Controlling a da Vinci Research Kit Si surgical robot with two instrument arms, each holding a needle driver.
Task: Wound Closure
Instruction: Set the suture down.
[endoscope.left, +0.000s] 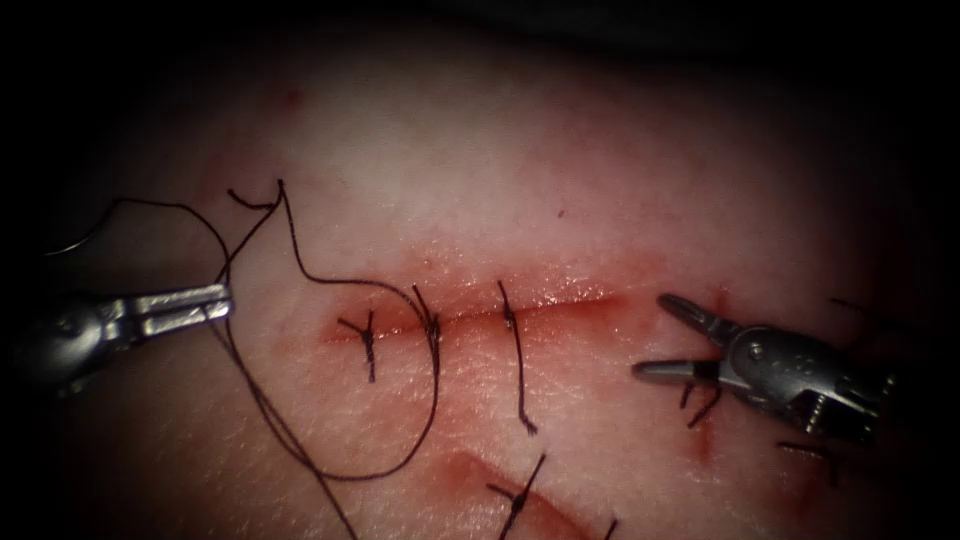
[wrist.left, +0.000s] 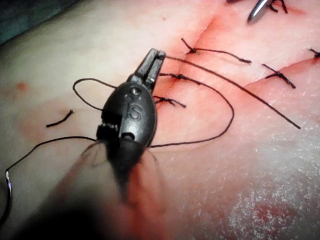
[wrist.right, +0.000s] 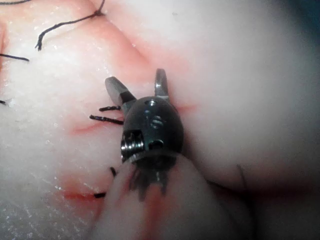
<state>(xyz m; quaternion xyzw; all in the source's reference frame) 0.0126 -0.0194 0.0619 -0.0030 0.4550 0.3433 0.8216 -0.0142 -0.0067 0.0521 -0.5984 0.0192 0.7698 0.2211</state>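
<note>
Three stitches (endoscope.left: 432, 325) crossed the cut (endoscope.left: 560, 302) as the left tool (endoscope.left: 215, 303) clamped thread (endoscope.left: 300, 262); the right tool (endoscope.left: 668, 338) gaped empty over tissue (endoscope.left: 480, 150).

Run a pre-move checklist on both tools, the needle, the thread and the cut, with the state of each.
1. Left tool holds the thread: ok, jaws shut on it, left of the cut.
2. Right tool free: ok, jaws open, holding nothing, at the cut's right end.
3. Needle located: ok, lying on the tissue behind the left tool, not in the tissue, held by neither tool.
4. Thread free of tangles: cannot tell; it loops across the tissue below the cut.
5. Placed stitches across the cut: ok, three seen.
6. Right end of the cut closed: not ok, no stitch there.
</note>
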